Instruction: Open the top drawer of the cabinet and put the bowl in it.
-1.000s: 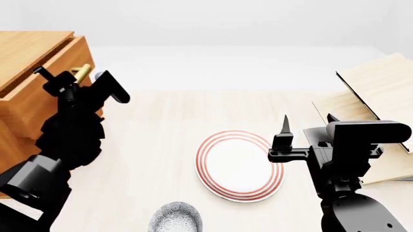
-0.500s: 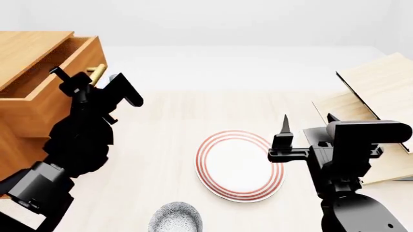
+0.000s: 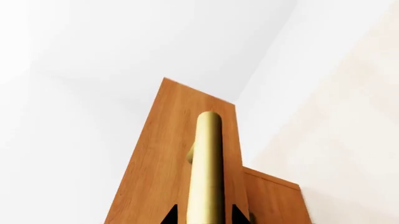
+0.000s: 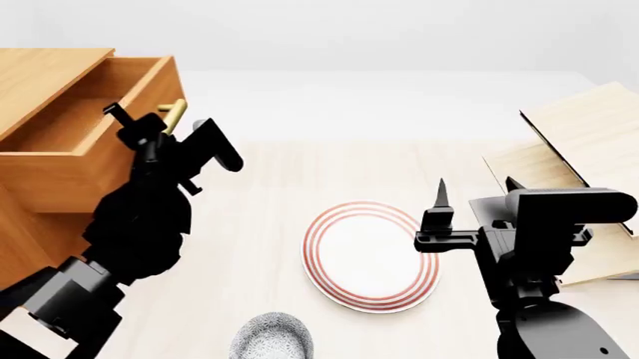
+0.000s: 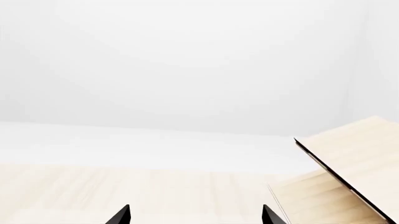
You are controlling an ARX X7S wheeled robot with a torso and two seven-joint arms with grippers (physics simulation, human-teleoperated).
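A pale, light-wood desk [image 4: 250,224] fills the lower part of the head view, running back to a plain white floor and bare white walls. At the desk's left stands the cabinet [image 4: 30,224], its top drawer [image 4: 90,127] pulled well out, showing its lighter wood interior. The left gripper [image 4: 164,123] has its jaws clamped on the brass handle [image 3: 206,177]. The plate [image 4: 372,256] with red rings lies near mid-desk. The bowl [image 4: 271,336] sits on the desk at the near edge, just left of the plate and apart from it. The right gripper [image 4: 474,196] hovers beside the plate, jaws apart and holding nothing. A tilted light-wood rack [image 4: 579,149] occupies the right side.
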